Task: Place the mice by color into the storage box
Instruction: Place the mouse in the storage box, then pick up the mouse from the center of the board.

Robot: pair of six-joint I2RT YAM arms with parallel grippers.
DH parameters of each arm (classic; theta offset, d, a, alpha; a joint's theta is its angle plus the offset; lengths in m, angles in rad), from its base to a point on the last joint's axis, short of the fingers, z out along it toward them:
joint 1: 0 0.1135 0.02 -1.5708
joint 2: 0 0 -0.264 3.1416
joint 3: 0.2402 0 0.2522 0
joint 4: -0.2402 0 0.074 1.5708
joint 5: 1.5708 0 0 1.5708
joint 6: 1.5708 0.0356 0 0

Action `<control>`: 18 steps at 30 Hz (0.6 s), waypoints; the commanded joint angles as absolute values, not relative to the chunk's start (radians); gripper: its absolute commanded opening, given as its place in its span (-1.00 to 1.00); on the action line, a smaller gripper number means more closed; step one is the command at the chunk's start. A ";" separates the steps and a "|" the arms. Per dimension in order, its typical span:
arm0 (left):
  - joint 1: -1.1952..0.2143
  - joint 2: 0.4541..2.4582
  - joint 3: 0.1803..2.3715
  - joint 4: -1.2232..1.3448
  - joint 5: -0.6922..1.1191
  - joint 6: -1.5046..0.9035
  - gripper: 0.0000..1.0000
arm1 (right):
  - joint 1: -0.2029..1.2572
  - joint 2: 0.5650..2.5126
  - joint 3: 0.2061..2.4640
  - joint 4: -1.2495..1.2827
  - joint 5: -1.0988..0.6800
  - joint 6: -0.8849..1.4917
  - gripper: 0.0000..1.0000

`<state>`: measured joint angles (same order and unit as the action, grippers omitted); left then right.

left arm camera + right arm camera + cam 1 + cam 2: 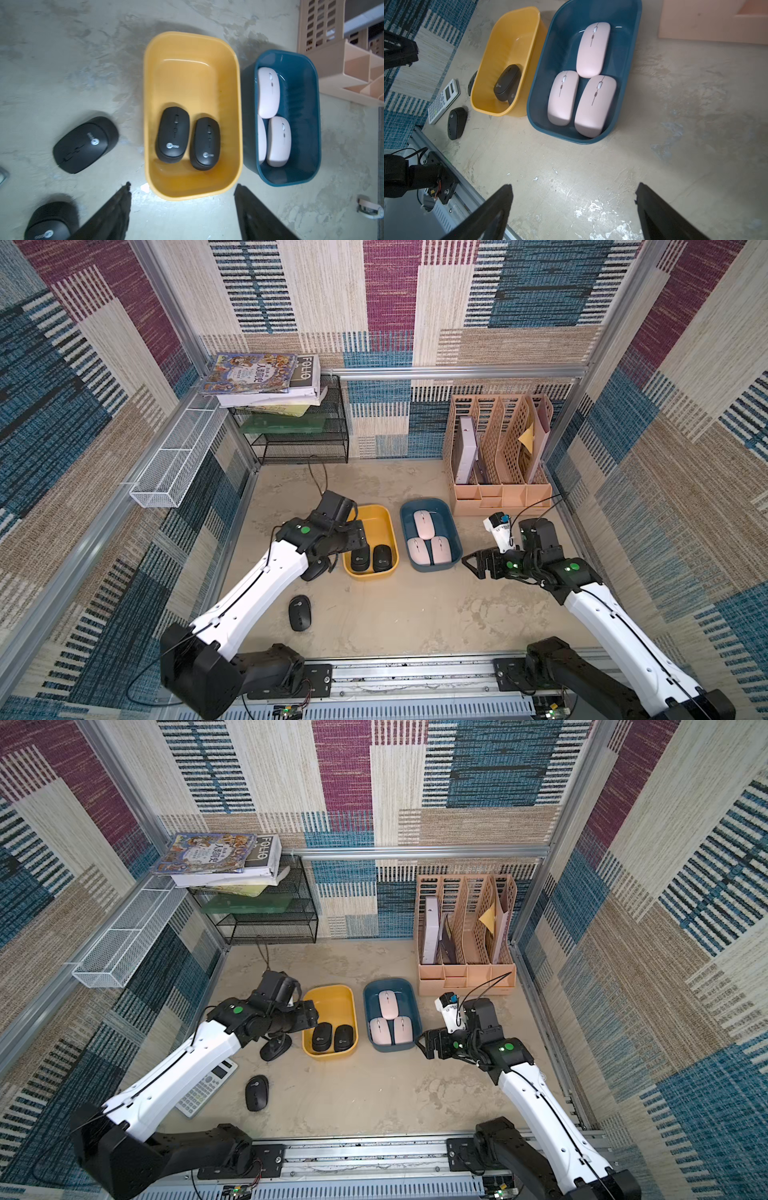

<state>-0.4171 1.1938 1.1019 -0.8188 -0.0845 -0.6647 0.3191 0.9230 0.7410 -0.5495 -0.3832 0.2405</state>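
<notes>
Two black mice (359,561) (383,558) lie side by side at the near end of the yellow box (376,526). Three pink mice (424,524) fill the blue box (428,502) beside it. Another black mouse (85,144) rests on the table left of the yellow box, partly under my left arm. A further black one (300,612) lies nearer the front. My left gripper (182,186) hangs open and empty over the yellow box's near end. Just right of the blue box, my right gripper (574,186) stands open above bare table, holding nothing.
A white-and-grey calculator (208,1088) lies under my left arm near the left wall. A peach file organiser (498,456) stands at the back right, a black wire rack with books (299,423) at the back left. A metal rail (415,676) runs along the front edge.
</notes>
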 commanded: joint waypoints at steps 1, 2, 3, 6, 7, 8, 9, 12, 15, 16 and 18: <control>-0.334 1.101 1.025 -0.889 -0.074 -0.655 0.67 | 0.377 0.955 0.753 -0.518 -0.379 0.250 0.92; -0.304 1.084 1.003 -0.904 -0.067 -0.653 0.67 | 0.396 0.965 0.758 -0.517 -0.367 0.255 0.92; -0.271 1.072 0.980 -0.918 -0.051 -0.655 0.68 | 0.418 0.976 0.766 -0.514 -0.355 0.260 0.92; -0.193 1.044 0.897 -0.926 -0.008 -0.695 0.75 | 0.464 1.003 0.782 -0.505 -0.333 0.270 0.91; -0.171 1.034 0.863 -0.916 0.001 -0.711 0.78 | 0.475 1.010 0.788 -0.504 -0.328 0.271 0.91; -0.155 1.026 0.835 -0.905 0.006 -0.723 0.79 | 0.482 1.015 0.793 -0.503 -0.323 0.274 0.92; -0.136 1.021 0.803 -0.894 0.012 -0.737 0.80 | 0.489 1.021 0.797 -0.502 -0.321 0.276 0.91; -0.119 1.023 0.752 -0.884 -0.019 -0.740 0.81 | 0.504 1.027 0.800 -0.499 -0.319 0.281 0.91; -0.109 1.044 0.724 -0.878 -0.043 -0.705 0.81 | 0.514 1.028 0.792 -0.491 -0.318 0.284 0.91; -0.109 1.055 0.722 -0.884 -0.053 -0.688 0.82 | 0.515 1.028 0.789 -0.489 -0.318 0.284 0.92; -0.110 1.068 0.721 -0.875 -0.055 -0.675 0.83 | 0.519 1.030 0.785 -0.486 -0.319 0.288 0.91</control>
